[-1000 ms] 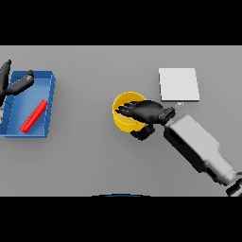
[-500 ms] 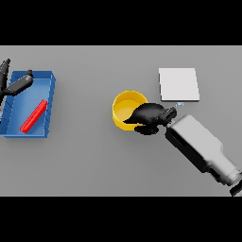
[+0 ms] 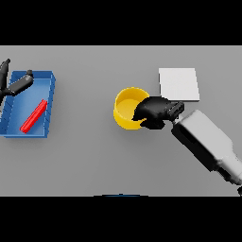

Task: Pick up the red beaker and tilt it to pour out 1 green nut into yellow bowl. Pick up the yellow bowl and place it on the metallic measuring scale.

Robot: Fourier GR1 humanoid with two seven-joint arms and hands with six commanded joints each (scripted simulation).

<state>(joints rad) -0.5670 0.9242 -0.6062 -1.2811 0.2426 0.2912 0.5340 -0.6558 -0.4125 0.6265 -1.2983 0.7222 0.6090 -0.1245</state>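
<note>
The yellow bowl (image 3: 126, 108) is just lifted off the grey table at the middle. My right hand (image 3: 155, 111) is at the bowl's right rim with its fingers curled over the edge, shut on it. The metallic measuring scale (image 3: 178, 84), a flat pale square, lies just behind and to the right of the hand. The red beaker (image 3: 34, 116) lies on its side in the blue tray (image 3: 50, 101) at the far left. My left hand (image 3: 10, 84) is open with fingers spread above the tray's back left corner. No green nut shows.
The blue tray takes up the left edge of the table. My right forearm (image 3: 208, 144) slants across the table's right front.
My right hand has drawn back to the right, from over the bowl to its right rim, so more of the bowl's inside shows. The left hand and the beaker have not moved.
</note>
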